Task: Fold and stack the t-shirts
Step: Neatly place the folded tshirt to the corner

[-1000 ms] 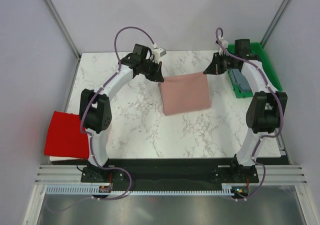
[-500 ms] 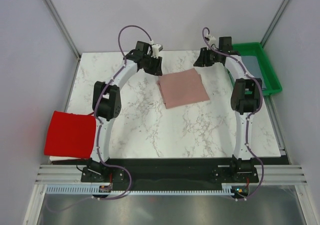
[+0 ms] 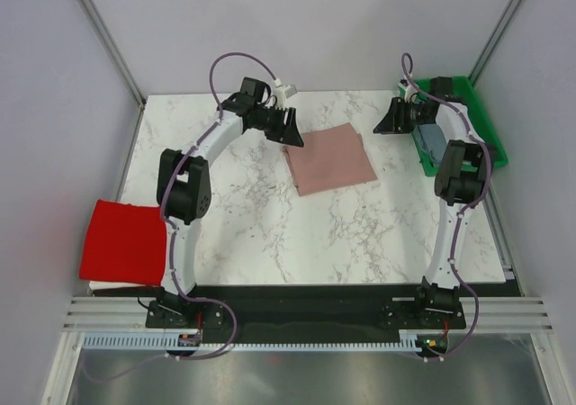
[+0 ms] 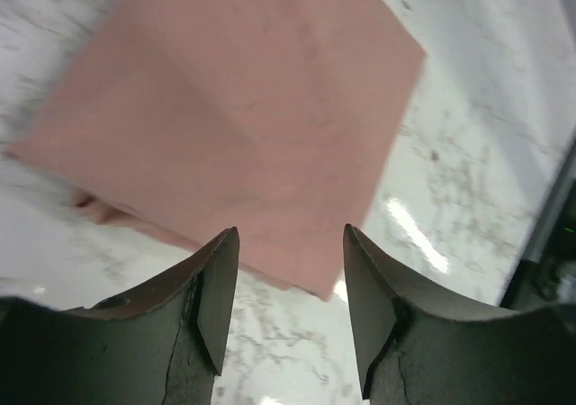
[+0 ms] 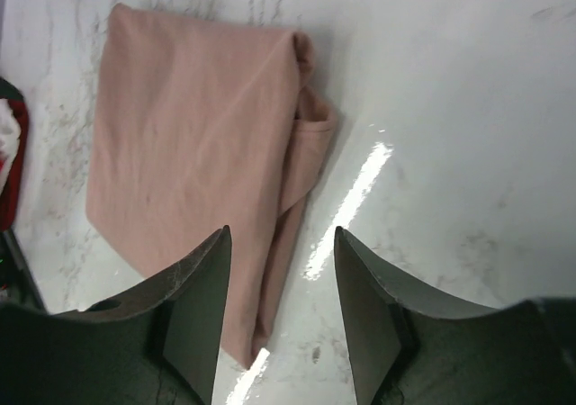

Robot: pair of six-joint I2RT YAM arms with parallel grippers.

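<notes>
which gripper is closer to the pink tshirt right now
Left. The left gripper hovers over the pink t-shirt's far-left corner, while the right gripper sits off its far-right corner, beside the green tray, with a clear gap between.

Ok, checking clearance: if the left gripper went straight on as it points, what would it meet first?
Most likely the folded pink t-shirt, which fills the view ahead of the open left gripper; how far is unclear.

Bright, even light w/ glare streaks on marble table [image 5: 468, 81]; left wrist view blurred.
</notes>
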